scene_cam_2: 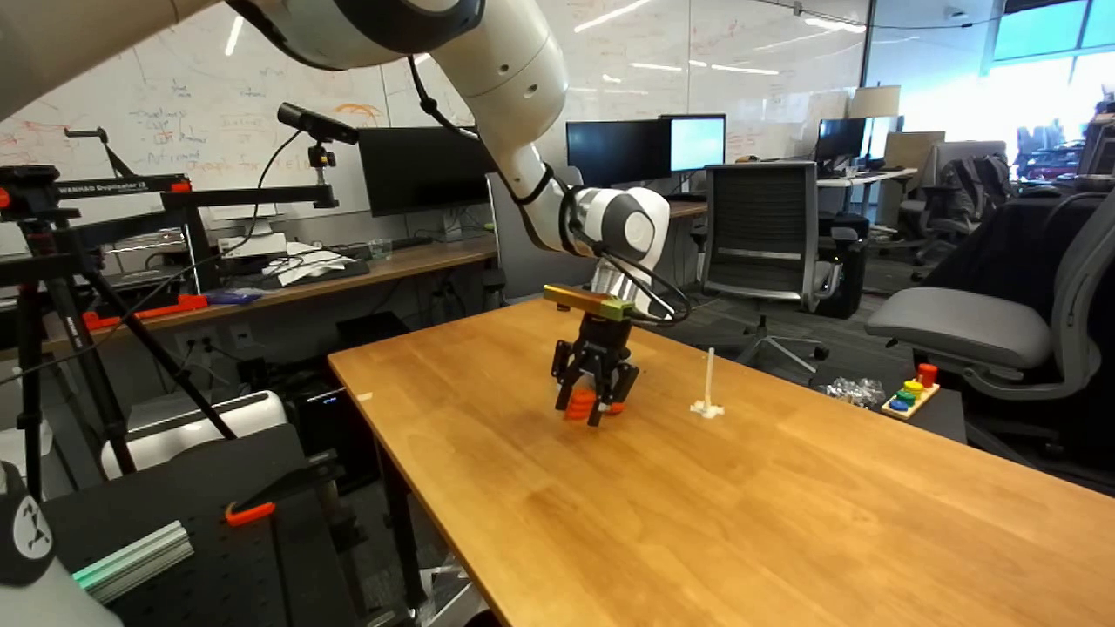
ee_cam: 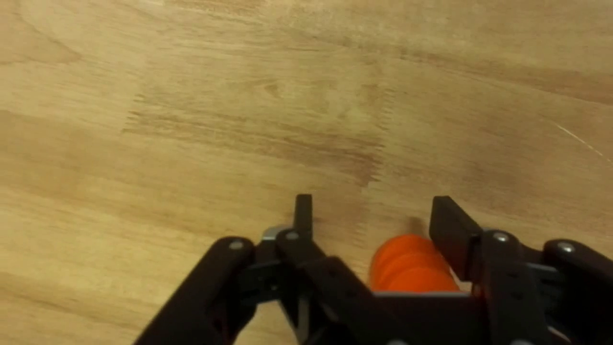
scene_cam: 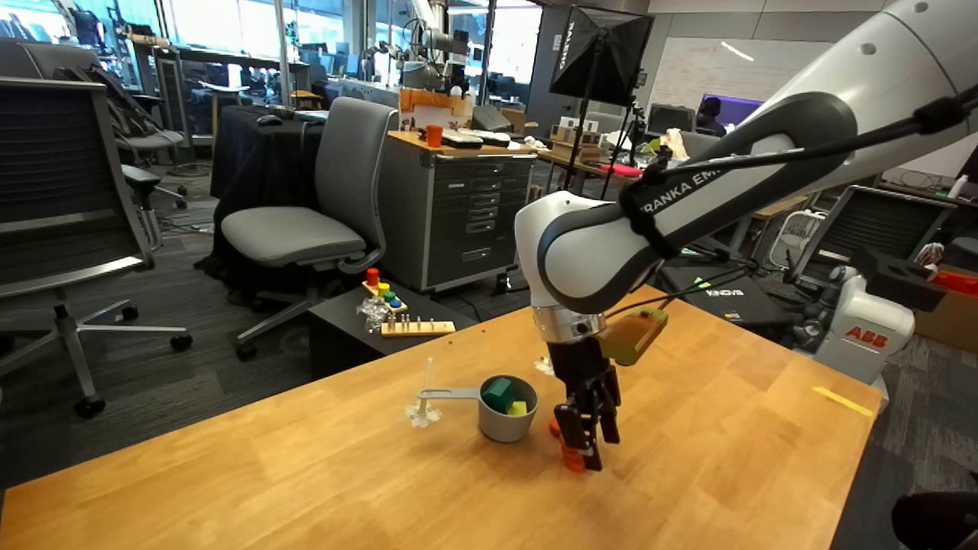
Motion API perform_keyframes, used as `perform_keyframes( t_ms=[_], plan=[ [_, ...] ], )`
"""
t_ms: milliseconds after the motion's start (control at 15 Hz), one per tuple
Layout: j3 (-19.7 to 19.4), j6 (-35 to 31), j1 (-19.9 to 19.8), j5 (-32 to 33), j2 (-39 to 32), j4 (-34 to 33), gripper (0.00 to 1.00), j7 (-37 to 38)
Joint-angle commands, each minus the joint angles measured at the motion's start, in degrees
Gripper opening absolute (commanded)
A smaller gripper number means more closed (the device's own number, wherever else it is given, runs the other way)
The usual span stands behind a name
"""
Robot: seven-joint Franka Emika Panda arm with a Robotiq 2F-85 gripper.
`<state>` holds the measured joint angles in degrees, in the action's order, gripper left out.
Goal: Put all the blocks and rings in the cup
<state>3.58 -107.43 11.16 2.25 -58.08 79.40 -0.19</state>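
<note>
while the gripper (ee_cam: 371, 206) has its jaws parted, gripping nothing, the orange rings (ee_cam: 414, 263) seem to sit between them, close to one; best to centre, close, then lift over the other orange piece (scene_cam: 555, 426) into the cup (scene_cam: 500, 429) just beside; the edges of the desk (scene_cam: 306, 473) lie well apart, so room looks ample

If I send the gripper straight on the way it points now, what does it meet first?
Probably the wooden tabletop, which looks close below the gripper. The orange stack shows between the open jaws, close to one, and might be brushed; depth is unclear.
</note>
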Motion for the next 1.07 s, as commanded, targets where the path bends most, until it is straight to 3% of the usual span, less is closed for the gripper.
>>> perform_keyframes(
  t_ms=[0,333,1000],
  plan=[
    [-0.03,0.69,-0.12,1.07,3.24,1.92,0.99,0.24],
    [-0.80,0.53,-0.10,2.39,5.75,2.45,1.00,0.16],
    [2.37,-1.43,-1.57,0.26,4.64,1.21,1.00,-4.36]
  ],
)
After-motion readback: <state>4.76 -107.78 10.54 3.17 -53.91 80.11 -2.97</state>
